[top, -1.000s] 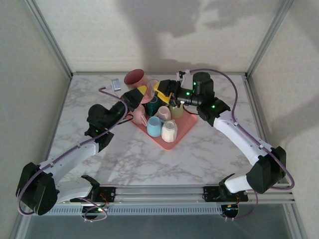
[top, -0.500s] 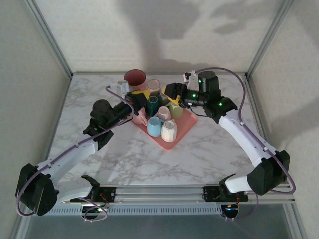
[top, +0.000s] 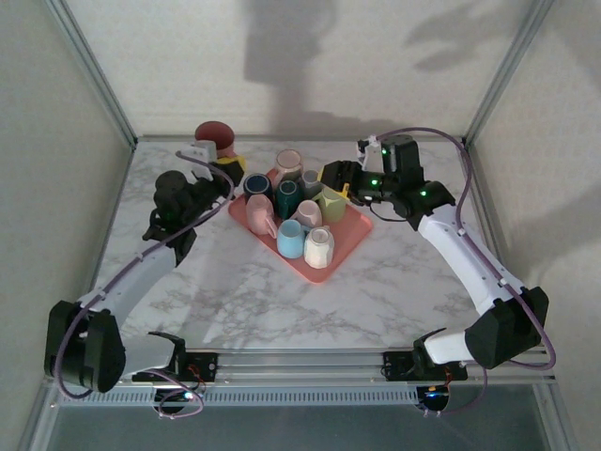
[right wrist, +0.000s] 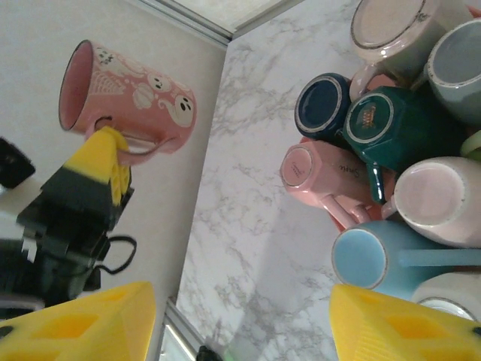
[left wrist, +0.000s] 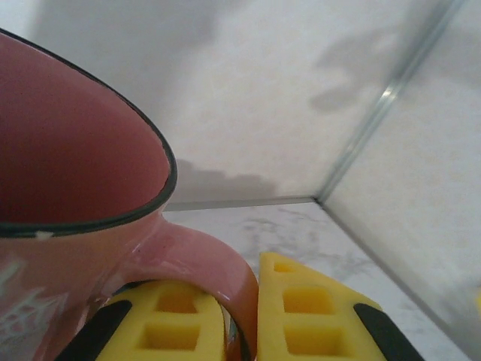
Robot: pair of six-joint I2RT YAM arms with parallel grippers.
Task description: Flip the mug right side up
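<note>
Pink mug (top: 214, 134) now off tray (top: 352, 237), at far-left corner; your left gripper (left wrist: 242, 331) clamps its handle (left wrist: 214, 267), mouth looks up; right gripper (right wrist: 240, 323) apart.

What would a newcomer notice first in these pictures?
First, the pink mug, held in the air by its handle in the left gripper near the far-left corner of the table. Then the pink tray in the middle, crowded with mugs, with the open right gripper beside it.
</note>
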